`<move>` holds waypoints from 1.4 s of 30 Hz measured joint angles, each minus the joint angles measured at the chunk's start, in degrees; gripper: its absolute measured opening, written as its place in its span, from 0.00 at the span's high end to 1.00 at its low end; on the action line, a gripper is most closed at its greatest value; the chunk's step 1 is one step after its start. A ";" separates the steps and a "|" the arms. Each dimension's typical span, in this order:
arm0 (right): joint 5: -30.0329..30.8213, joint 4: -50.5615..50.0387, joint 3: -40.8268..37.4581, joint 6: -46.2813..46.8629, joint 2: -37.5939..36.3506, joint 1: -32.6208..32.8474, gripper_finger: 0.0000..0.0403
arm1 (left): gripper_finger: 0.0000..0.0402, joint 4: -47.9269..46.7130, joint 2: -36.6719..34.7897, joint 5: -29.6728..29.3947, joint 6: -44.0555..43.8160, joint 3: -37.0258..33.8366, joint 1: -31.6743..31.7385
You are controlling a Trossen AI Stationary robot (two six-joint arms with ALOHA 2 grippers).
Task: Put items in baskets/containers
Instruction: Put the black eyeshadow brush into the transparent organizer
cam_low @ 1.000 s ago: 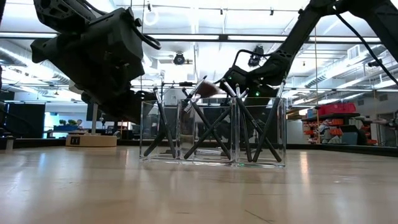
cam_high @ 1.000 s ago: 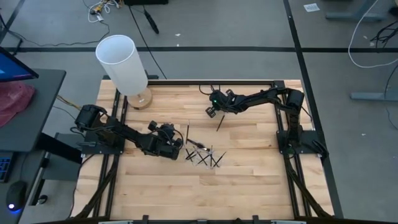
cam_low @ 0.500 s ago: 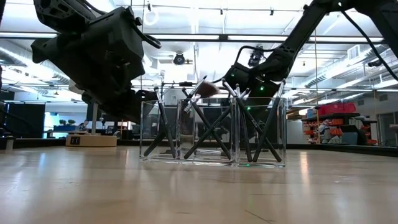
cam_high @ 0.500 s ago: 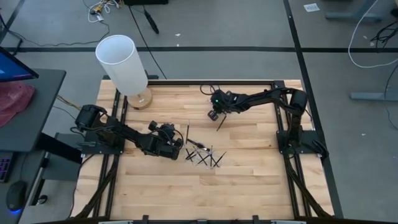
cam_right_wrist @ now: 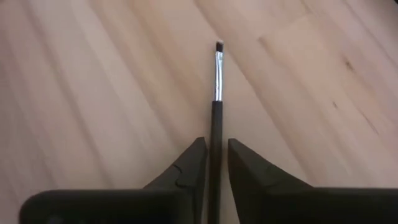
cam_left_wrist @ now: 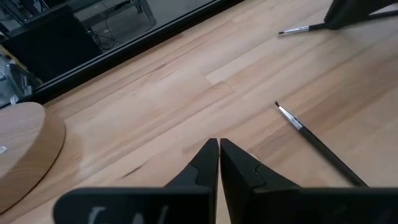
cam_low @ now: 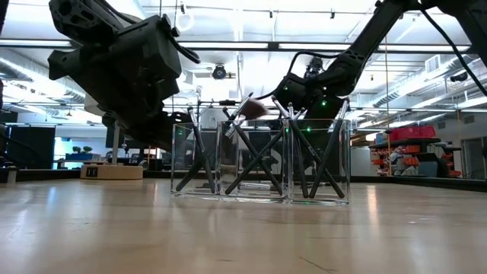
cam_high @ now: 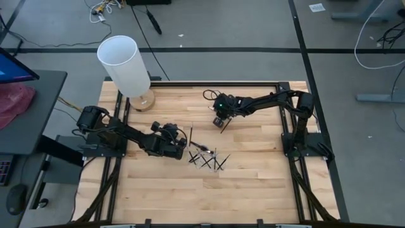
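Right pincer (cam_high: pixel 218 121) sits low over the back-centre of the worktop (cam_high: pixel 253 190), fingers (cam_right_wrist: pixel 186 171) open around a thin black brush (cam_right_wrist: pixel 216 106). In its wrist view the handle runs between the two fingers, and the silver ferrule and small dark tip stick out past them over bare wood. High view shows the same brush (cam_high: pixel 223 125) slanting out from under the pincer.

Left pincer (cam_high: pixel 180 152) is near the worktop's middle, just beside the clear holder (cam_high: pixel 207 158). Its fingers (cam_left_wrist: pixel 205 168) are pressed together on nothing. A second brush (cam_left_wrist: pixel 317 146) lies flat on the wood just ahead of it, dark tip pointing away from the pincer. High view shows it (cam_high: pixel 190 135) lying loose on the wood between the left pincer and the holder, near the holder's end.

The holder (cam_low: pixel 261 160) stands upright in the low view, with see-through walls and several compartments. The brushes in it (cam_low: pixel 251 152) lean crossed against each other, one with a fuller brownish head at the top.

A tall white cylinder (cam_high: pixel 124 63) on a round wooden base stands at the back-left corner, well apart from both pincers.

No legible brands, labels or writing on any of the items.
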 joint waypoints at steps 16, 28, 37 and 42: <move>-9.51 44.96 -19.41 -3.29 2.40 0.08 0.56 | 0.95 3.07 0.02 1.22 2.20 0.00 0.00; -16.55 48.43 -19.50 -10.71 4.03 -1.31 0.63 | 0.95 10.23 0.02 1.85 10.06 0.00 0.11; -23.07 49.59 -19.34 -16.00 5.97 -3.93 0.71 | 0.95 10.30 0.02 1.85 10.11 0.00 0.11; -24.10 50.76 -17.39 -16.91 9.30 -3.74 0.85 | 0.95 10.71 0.02 1.85 10.15 0.00 0.11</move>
